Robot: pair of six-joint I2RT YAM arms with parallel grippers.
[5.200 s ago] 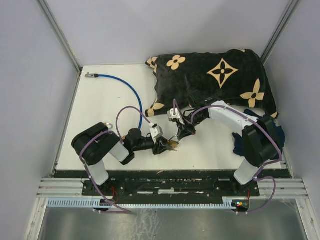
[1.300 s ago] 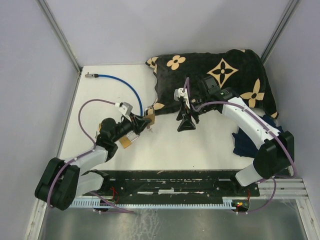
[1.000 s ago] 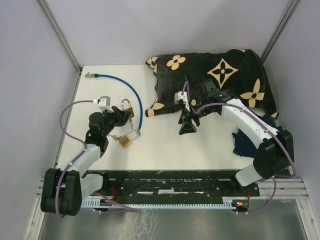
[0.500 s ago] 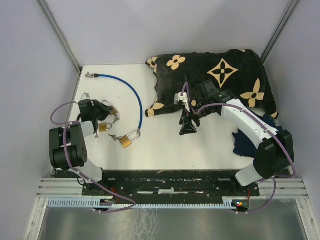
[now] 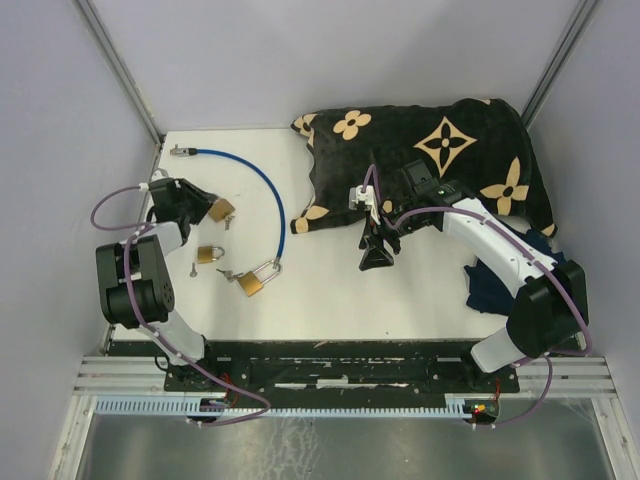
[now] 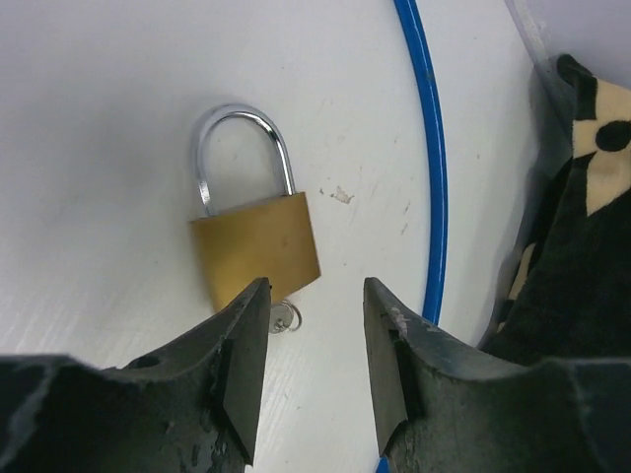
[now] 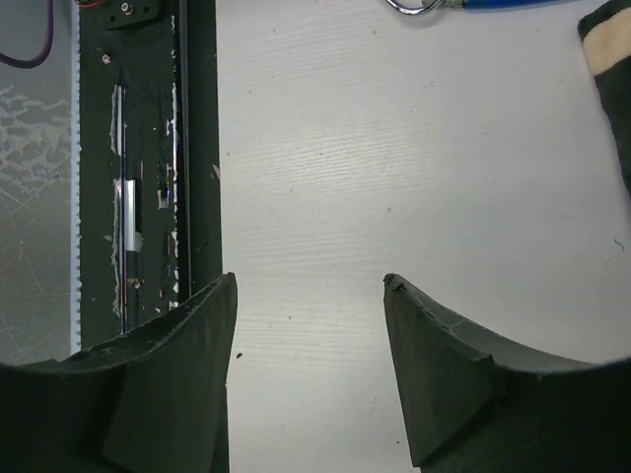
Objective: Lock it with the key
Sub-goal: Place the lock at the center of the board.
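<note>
**Left jaws parted at brass padlock, far left of table**

Noted left gripper (image 6: 314, 294) with jaws parted and gripping nothing, tips low over the white tabletop (image 6: 99, 89). Found brass-bodied padlock with a silver shackle (image 6: 258, 246) lying flat just beyond the fingertips, shackle pointing away. Body corner close to one finger; contact not clear. Spotted a small silvery key (image 6: 285, 317) at the padlock's near edge, between the two fingers. Cannot tell whether seated in the lock. Traced thin blue cable (image 6: 432, 177) running just right of the padlock, apart from it. Glimpsed black blanket with beige flower motifs (image 6: 582, 246) past the cable.

From overhead, placed this padlock in the far-left part of the table. Logged a second, smaller brass padlock (image 5: 208, 254) nearer than the first. Logged a third, a brass padlock with a long shackle (image 5: 254, 283), nearer again and to the right, by the cable's near end.

Noted right gripper (image 7: 308, 286) mid-table, just near of the blanket's edge, jaws wide apart and empty, bare tabletop beneath. Caught black base plate (image 7: 197, 148) at the left of its wrist view. Marked dark blue cloth (image 5: 490, 285) at the table's right edge, beside the right arm.
</note>
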